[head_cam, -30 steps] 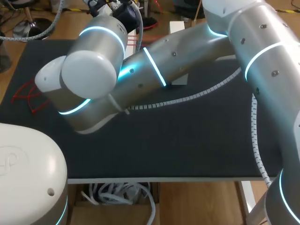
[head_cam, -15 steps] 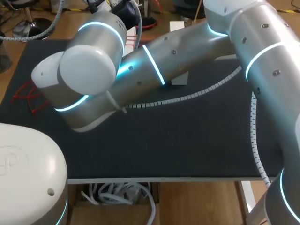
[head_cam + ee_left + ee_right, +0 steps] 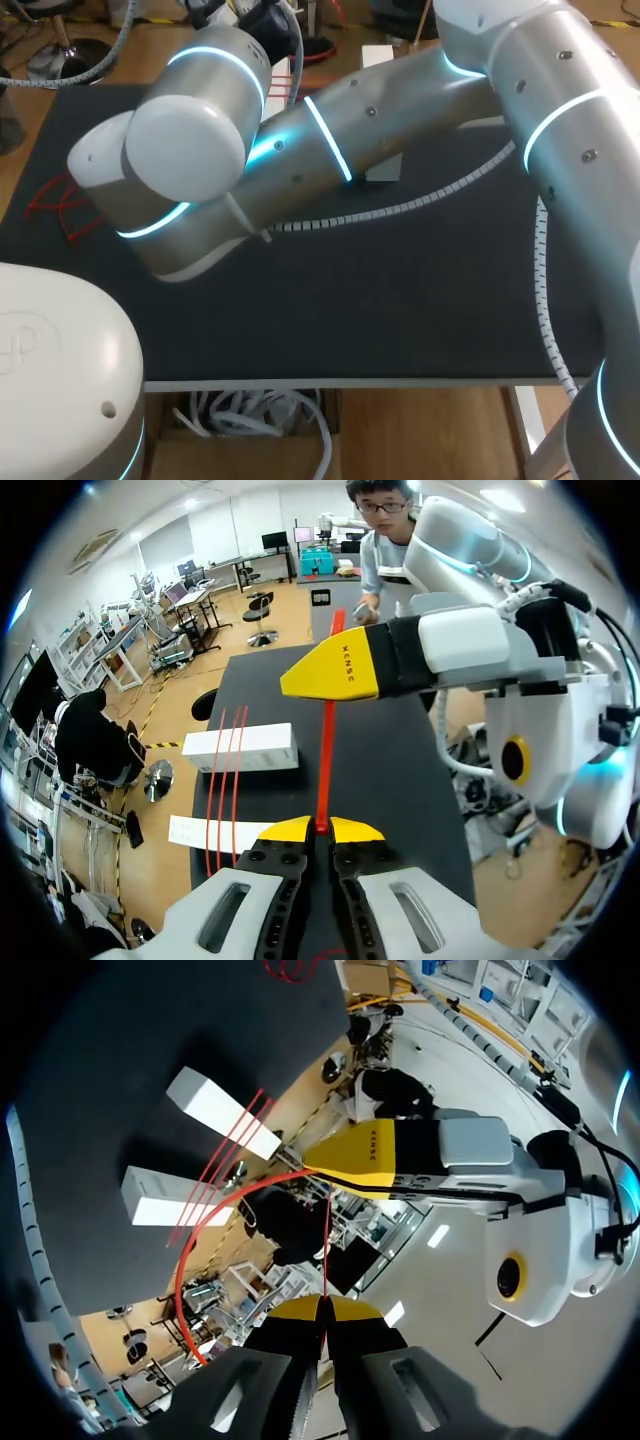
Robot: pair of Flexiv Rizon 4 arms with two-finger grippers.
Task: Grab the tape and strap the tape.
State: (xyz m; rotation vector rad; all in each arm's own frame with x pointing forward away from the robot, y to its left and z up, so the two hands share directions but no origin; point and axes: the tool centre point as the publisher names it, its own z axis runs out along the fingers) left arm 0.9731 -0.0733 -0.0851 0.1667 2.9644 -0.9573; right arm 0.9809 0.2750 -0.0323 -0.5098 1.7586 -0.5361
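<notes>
A thin red tape (image 3: 326, 742) is stretched between my two grippers, held above the black mat (image 3: 400, 300). In the left wrist view my left gripper (image 3: 320, 828) is shut on one end. The strip runs straight ahead to my right gripper's yellow fingertips (image 3: 335, 670). In the right wrist view my right gripper (image 3: 322, 1307) is shut on the red tape (image 3: 326, 1245). From there it leads to the left gripper's yellow fingertips (image 3: 365, 1158) and bows out in a wide loop (image 3: 190, 1250). In the head view my right arm (image 3: 340, 140) hides both grippers.
Several spare red tapes (image 3: 222, 780) lie across a white box (image 3: 240, 748), with a second white box (image 3: 215, 832) nearer. More red loops (image 3: 60, 205) lie at the mat's left. A white ribbed cable (image 3: 400, 210) snakes across the mat's middle and right.
My right arm's elbow shifted slightly to the left and away a second ago. Nothing has moved in the last half second. Both grips hold.
</notes>
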